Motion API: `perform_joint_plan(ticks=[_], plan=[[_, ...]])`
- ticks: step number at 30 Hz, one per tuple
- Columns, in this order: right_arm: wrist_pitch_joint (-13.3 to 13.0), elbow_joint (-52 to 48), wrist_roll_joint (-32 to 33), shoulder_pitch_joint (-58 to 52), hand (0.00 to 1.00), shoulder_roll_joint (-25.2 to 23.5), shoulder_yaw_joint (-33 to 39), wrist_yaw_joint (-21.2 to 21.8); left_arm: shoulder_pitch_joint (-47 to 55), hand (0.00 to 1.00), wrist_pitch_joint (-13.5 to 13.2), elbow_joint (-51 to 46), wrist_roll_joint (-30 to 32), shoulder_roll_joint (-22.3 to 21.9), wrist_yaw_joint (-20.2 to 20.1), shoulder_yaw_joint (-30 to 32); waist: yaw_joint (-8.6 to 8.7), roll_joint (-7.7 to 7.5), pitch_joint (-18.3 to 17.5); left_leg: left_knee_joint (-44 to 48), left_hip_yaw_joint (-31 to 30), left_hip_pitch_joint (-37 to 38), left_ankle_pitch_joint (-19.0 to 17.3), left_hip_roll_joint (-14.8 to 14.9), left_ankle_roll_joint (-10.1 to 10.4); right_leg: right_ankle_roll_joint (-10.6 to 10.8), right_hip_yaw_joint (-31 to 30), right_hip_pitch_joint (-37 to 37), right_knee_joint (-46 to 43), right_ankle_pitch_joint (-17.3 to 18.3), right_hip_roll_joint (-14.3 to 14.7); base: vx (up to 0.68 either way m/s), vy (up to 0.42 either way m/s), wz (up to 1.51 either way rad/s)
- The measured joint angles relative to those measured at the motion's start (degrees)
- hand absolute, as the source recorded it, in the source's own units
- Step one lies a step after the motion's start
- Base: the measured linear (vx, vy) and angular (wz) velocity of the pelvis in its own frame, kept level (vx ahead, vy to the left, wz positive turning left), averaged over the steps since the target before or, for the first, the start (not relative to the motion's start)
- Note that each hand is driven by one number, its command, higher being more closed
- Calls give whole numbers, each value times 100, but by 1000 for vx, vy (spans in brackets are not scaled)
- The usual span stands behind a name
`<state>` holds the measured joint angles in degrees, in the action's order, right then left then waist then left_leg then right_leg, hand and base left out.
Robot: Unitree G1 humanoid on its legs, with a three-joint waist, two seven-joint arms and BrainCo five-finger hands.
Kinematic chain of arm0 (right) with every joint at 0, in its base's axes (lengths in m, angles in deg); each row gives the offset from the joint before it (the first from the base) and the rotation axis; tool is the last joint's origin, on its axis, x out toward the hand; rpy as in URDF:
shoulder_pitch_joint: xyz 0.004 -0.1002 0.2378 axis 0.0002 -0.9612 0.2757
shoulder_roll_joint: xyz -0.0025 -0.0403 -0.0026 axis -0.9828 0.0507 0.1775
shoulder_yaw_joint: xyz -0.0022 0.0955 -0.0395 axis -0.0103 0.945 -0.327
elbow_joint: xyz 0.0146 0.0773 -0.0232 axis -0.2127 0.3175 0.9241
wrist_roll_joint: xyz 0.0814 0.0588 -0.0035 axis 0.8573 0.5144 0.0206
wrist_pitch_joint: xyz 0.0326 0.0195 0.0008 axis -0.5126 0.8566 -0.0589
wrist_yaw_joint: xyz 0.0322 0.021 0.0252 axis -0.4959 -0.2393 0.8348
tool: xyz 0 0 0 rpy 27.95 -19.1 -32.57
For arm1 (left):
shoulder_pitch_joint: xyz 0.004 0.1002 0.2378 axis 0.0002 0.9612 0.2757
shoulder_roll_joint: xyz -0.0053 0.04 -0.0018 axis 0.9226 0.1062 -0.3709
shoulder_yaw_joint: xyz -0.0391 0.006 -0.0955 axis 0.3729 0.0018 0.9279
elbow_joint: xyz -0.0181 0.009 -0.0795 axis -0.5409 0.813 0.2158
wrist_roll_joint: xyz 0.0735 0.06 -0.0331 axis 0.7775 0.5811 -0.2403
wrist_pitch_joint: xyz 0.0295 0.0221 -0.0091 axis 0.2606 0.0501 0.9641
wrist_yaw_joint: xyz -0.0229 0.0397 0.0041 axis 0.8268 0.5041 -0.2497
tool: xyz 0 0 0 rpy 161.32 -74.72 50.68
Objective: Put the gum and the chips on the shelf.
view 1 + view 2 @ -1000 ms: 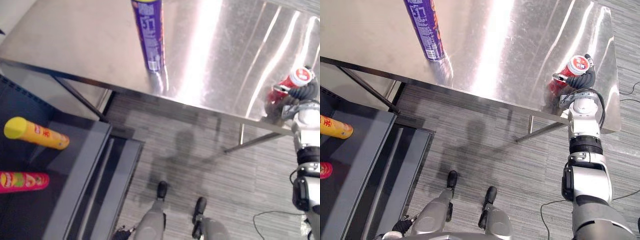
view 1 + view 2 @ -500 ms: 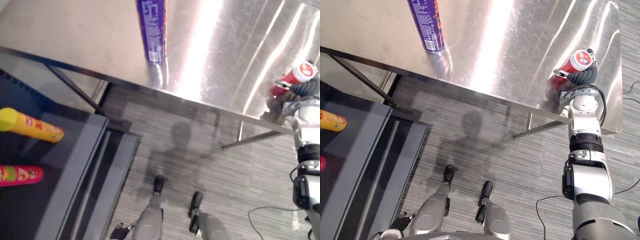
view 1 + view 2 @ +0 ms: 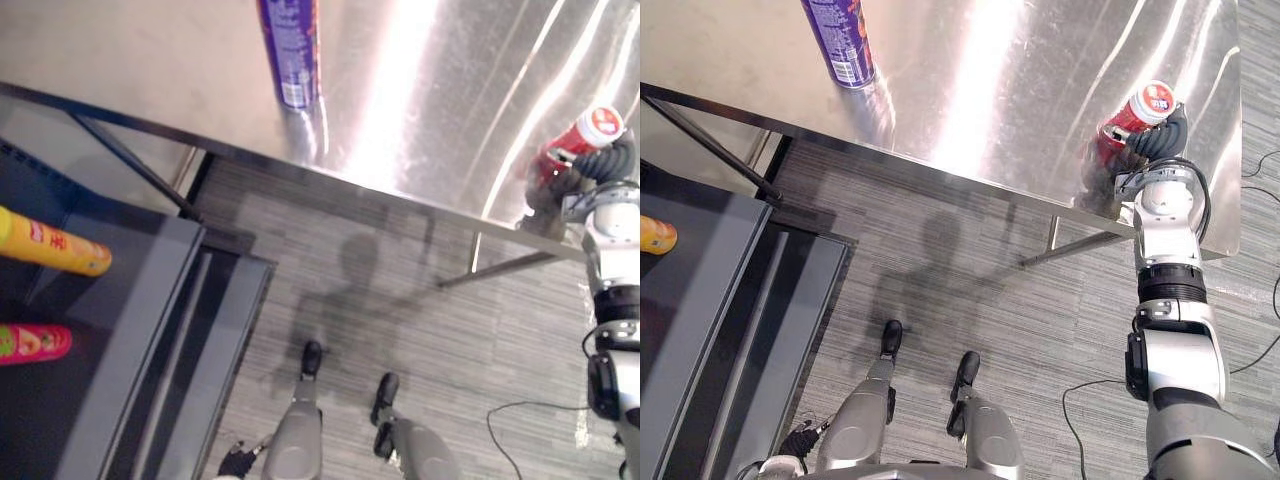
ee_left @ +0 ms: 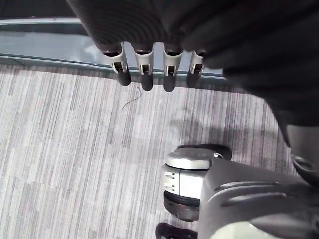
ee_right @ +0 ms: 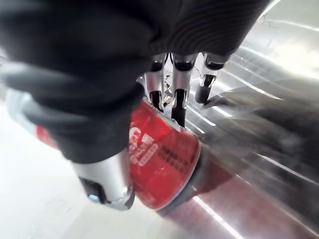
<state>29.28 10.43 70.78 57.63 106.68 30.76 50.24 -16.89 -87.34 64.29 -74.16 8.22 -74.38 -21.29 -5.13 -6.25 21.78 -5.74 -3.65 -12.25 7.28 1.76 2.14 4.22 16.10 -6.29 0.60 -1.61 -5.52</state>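
the right hand (image 3: 1160, 135) is curled round the red can (image 3: 1138, 108) on the steel table (image 3: 1020, 90), near its right end. the purple tube (image 3: 838, 40) stands upright well apart. the left hand (image 4: 144, 67) hangs over the floor, fingers straight, holding nothing. a yellow tube (image 3: 50, 243) and a pink tube (image 3: 30, 343) stand on the dark shelf (image 3: 150, 300).

The whole view shifts, so it is the camera that moves, not the things. The table (image 3: 150, 60) edge, the purple can (image 3: 288, 50) and the red can (image 3: 585, 140) in the right hand (image 3: 1160, 135) now sit higher in both eye views. On the shelf (image 3: 130, 320), the yellow can (image 3: 50, 245) and pink can (image 3: 30, 342) slide toward the left border. In the right eye view the yellow can is cut down to its end. Whether the red can itself moves on the table cannot be told.
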Motion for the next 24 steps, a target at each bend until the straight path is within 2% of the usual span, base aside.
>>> perform_joint_plan(ticks=[8,13,18,24], plan=[[-29,-554,-574,-404,100,-2,3,0,0,0,3,-6,68,-7,-3,10,-10,-1,-9,3,-49,57,54,-20,-5,4,56,85,1,4,-19,-14,3,3],[-22,-1688,-661,-885,100,-30,38,-18,1,0,41,10,289,-19,-54,127,1,-1,-49,-1,-35,252,73,-52,-4,60,63,302,39,46,-59,-20,5,1],[-47,-2542,-656,-1465,100,-52,43,45,73,0,143,132,338,-18,-121,170,30,4,-526,-2,-38,381,68,-81,3,92,73,458,78,71,-82,3,0,1],[-183,-3575,-601,-2320,100,-128,36,549,226,0,183,361,509,-8,-180,173,68,38,-1189,-14,-75,620,14,-128,25,126,184,719,121,204,-168,-3,8,7]])
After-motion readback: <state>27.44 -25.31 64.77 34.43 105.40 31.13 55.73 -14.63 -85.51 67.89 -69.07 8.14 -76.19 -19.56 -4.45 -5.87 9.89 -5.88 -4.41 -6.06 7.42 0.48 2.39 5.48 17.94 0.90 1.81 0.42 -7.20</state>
